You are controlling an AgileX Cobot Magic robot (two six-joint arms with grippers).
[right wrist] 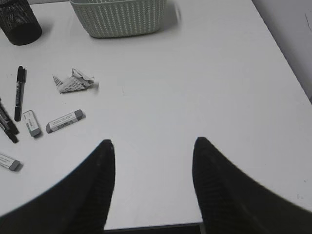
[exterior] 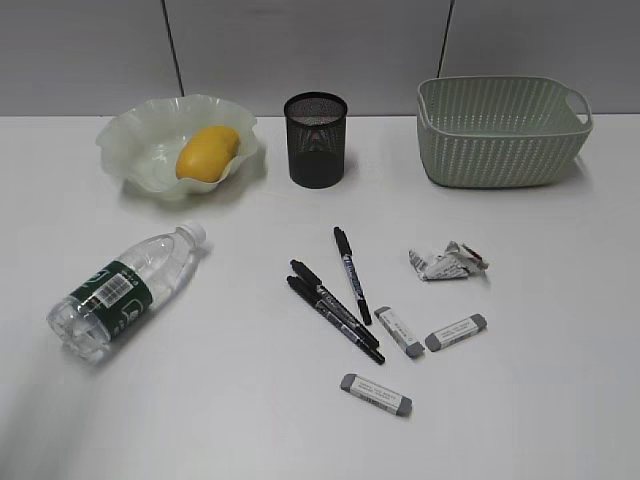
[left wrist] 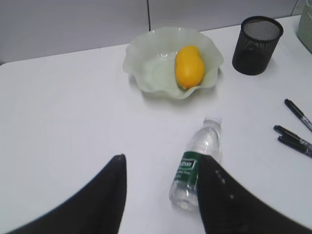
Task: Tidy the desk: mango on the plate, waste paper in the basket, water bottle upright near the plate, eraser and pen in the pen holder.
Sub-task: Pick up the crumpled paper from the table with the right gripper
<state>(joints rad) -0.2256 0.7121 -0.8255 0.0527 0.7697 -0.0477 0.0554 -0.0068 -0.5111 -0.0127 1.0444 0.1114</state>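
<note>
Seen from the exterior view: three erasers, three pens and the waste paper together on the desk, with neither arm in frame. From the left wrist: left gripper parted, holding nothing, water bottle lying just ahead of its right finger, mango on the plate beyond, pen holder ahead-right. From the right wrist: right gripper likewise parted and empty over bare desk, basket ahead-left and cut off at the top edge, label print too small to read.
</note>
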